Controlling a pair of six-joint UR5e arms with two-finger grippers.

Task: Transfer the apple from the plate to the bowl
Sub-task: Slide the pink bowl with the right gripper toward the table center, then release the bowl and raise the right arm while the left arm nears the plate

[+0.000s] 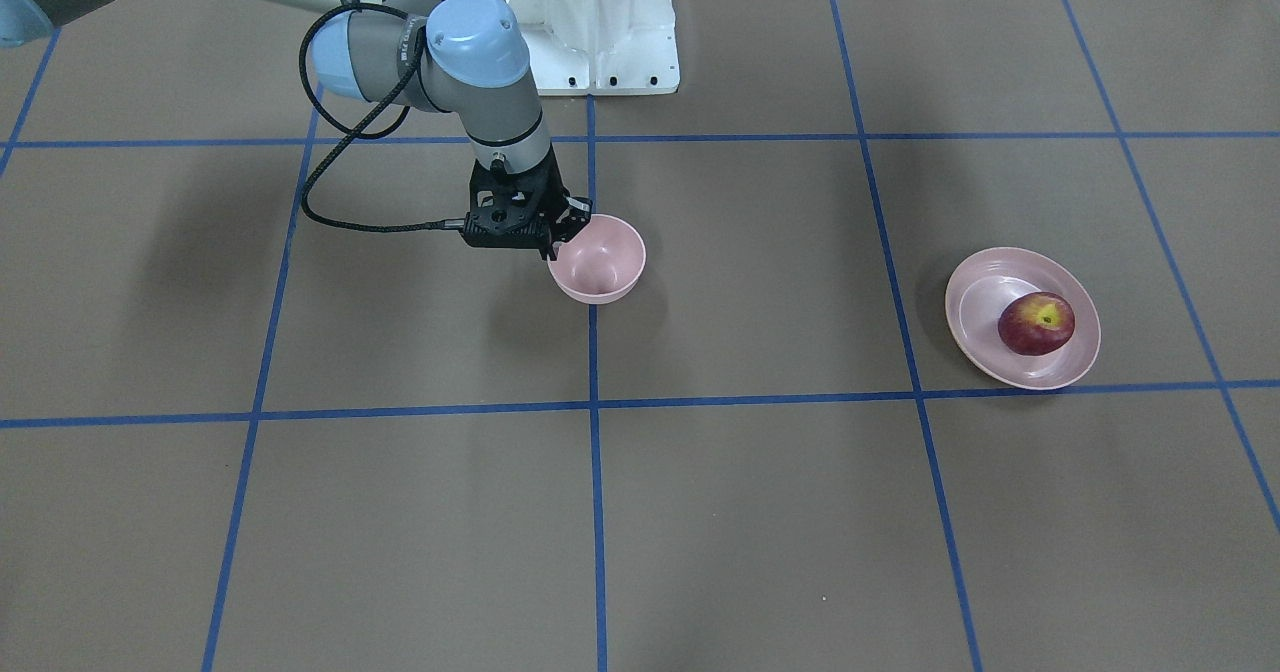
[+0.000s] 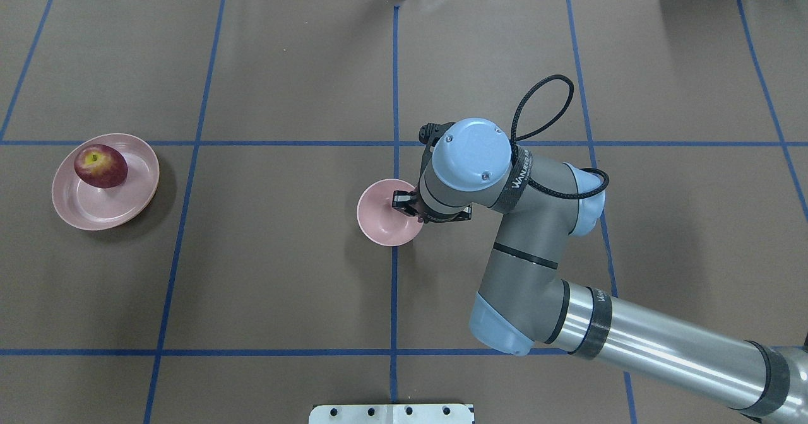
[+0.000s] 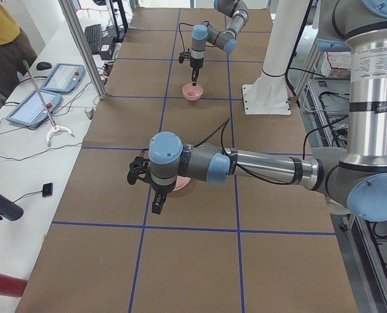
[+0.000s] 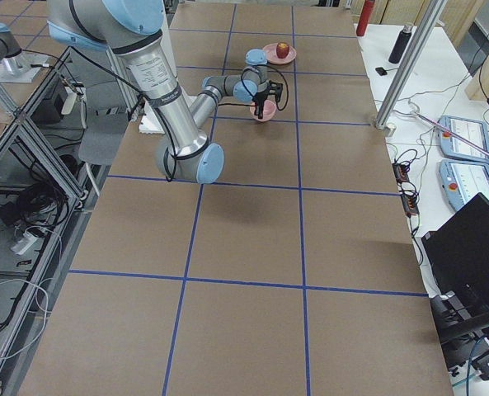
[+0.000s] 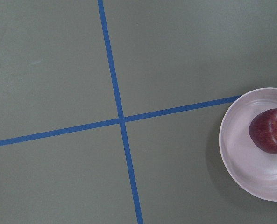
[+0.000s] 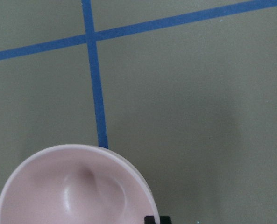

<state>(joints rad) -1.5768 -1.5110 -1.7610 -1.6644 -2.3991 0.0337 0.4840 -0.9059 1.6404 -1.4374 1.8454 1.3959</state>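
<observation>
The round dark-red apple [image 1: 1036, 324] with its yellow stem patch sits on the wide, shallow pale-pink plate [image 1: 975, 302], off centre and close to one side of the rim, with the stem dimple facing roughly up. Nothing else is on the plate.

I judge the apple to be firm, fairly heavy for its size, and smooth enough to slip. Too hard a squeeze could also bruise it. I would come straight down and close across its widest girth, with a finger on each flank below the shoulder. The low rim should leave room for that, though the finger on the rim side has less clearance.

The small, deep pale-pink bowl [image 1: 600, 262] stands well apart from the plate on the brown paper-covered counter [image 1: 700, 512], and it is empty. It looks only a little wider than the apple, so the release needs to be centred and low. The bowl also looks light enough to skid if nudged.

The right end effector [image 1: 556, 240] is at the bowl's rim. Its fingers are pinching the rim. The left end effector [image 3: 155, 203] appears only in the side view, hanging near the plate, and I cannot tell whether it is open or closed.
</observation>
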